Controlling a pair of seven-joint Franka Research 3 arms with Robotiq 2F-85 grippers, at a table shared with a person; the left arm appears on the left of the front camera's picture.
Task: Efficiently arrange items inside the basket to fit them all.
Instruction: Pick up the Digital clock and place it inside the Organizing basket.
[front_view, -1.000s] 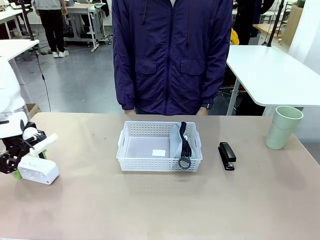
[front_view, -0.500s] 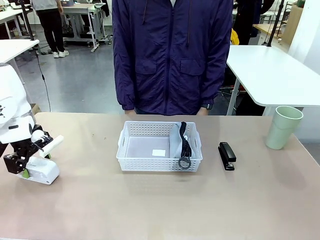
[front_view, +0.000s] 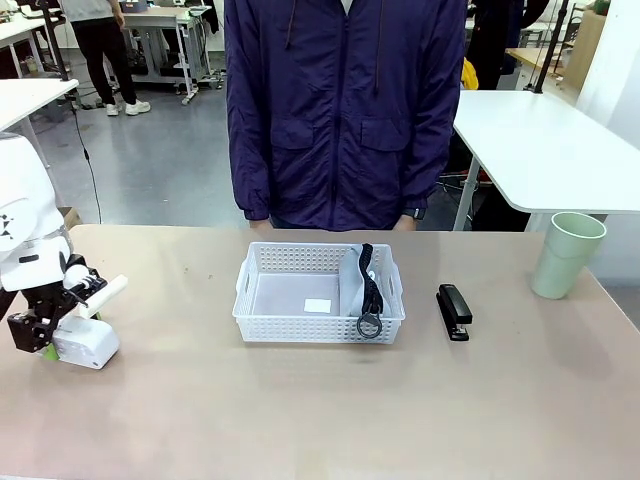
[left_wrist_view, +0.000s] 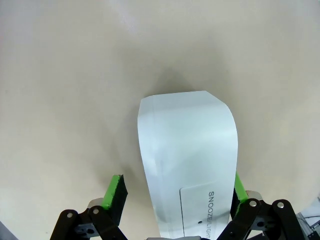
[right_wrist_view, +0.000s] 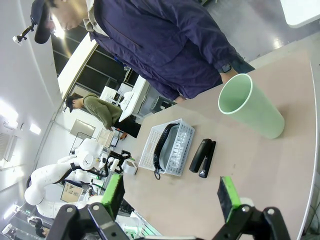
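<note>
Glossy white, rounded robot arm (front_view: 20, 190) tipped by a black two-finger left gripper (left_wrist_view: 177, 192) with bright green pads (left_wrist_view: 116, 192) and silver screws (left_wrist_view: 249, 202) at its linkage joints; the right gripper (right_wrist_view: 171, 196) is likewise black, with green pads.

From here the left claw (front_view: 45, 335) covers the left end of the white box (front_view: 90, 343). In its wrist view the bottom edge cuts the print (left_wrist_view: 216, 215) short. The near wall of the basket (front_view: 300, 328) hides the lower part of the pouch (front_view: 352, 280). The far edge of the bench (front_view: 300, 420) hides most of the hands of the person (front_view: 345, 110).
</note>
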